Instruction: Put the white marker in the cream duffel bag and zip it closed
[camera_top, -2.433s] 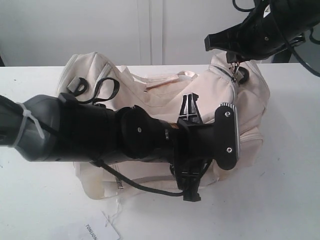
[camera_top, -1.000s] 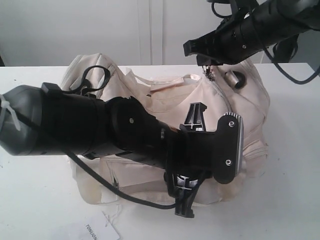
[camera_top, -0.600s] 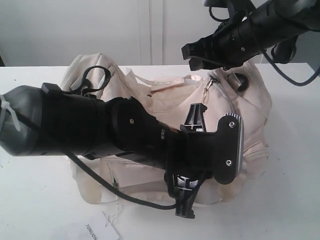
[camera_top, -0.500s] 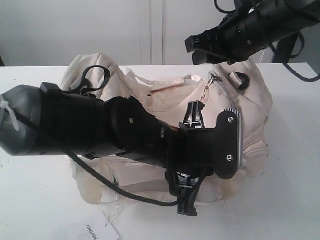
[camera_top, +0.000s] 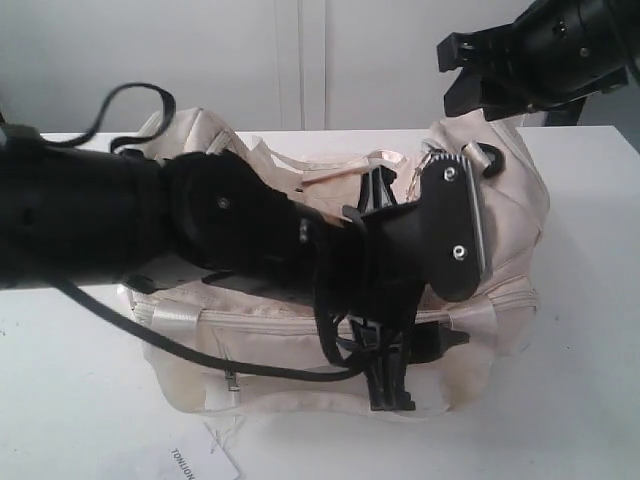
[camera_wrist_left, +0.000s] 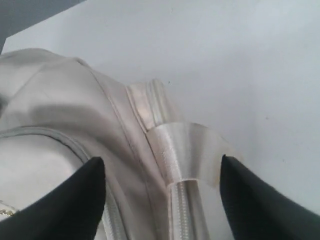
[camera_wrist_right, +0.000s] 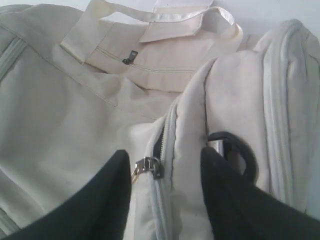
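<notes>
**Spotter:** Your right gripper (camera_top: 452, 72) has let go of the gold chain pull (camera_wrist_right: 135, 171) and backed up and away from the cream duffel bag (camera_top: 260, 340). Its jaws now stand part open with nothing in them. Your left arm (camera_top: 120, 220) has swung as well, and the left gripper (camera_wrist_left: 161, 161) now sits at the bag's end.

**Operator:** Is the left one holding anything?

**Spotter:** No. Its fingers are spread wide on either side of the shiny strap tab (camera_wrist_left: 185, 150) and are not pinching it.

**Operator:** And the white marker?

**Spotter:** You won't find it in any view. I judge it is inside the bag. The left arm hides much of the worktop (camera_top: 580, 380), though, so I can't rule out somewhere else.

**Operator:** So where does that leave me?

**Spotter:** Done zipping, I'd say. The slider (camera_wrist_right: 148, 167) sits near the black end ring (camera_wrist_right: 240, 155), and a dark slit shows just past it. So the zipper does not look shut all the way, but I cannot tell how much is left.

**Operator:** Next?

**Spotter:** You need to draw both arms back clear of the bag.
</notes>
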